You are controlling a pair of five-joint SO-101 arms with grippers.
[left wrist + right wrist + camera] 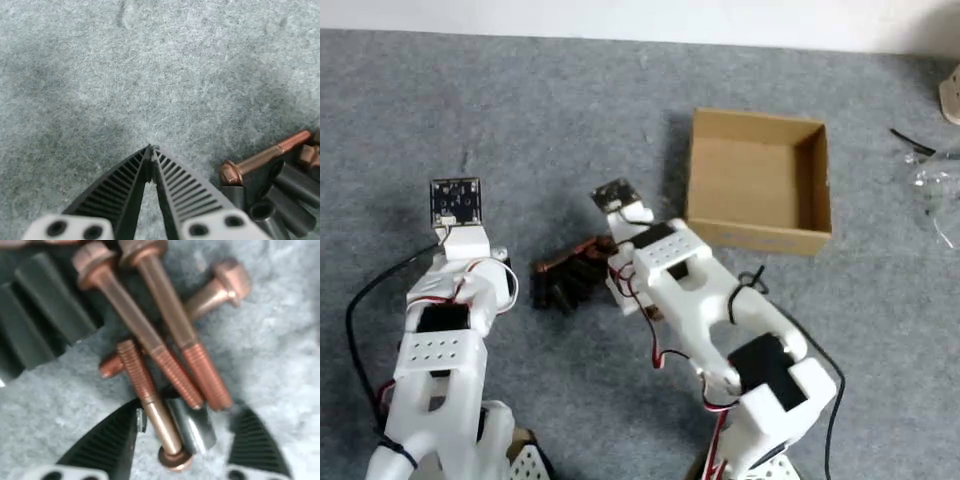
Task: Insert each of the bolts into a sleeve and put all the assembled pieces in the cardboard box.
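Observation:
Several copper bolts (150, 325) lie crossed in a pile on the grey felt, with black sleeves (35, 320) beside them. My right gripper (182, 440) is open just over the pile. One bolt (150, 405) and a dark sleeve (192, 425) lie between its fingers. In the high view the pile (570, 275) sits between the two arms, under the right arm's wrist (655, 260). My left gripper (151, 152) is shut on nothing and rests low over bare felt. A bolt (265, 157) and sleeves (280, 200) lie close beside it. The cardboard box (760, 238) stands open beyond the pile.
Clear plastic bits and a black cable (925, 165) lie at the far right edge. Each arm trails wires (355, 330). Bare grey felt stretches across the far left and in front of the box.

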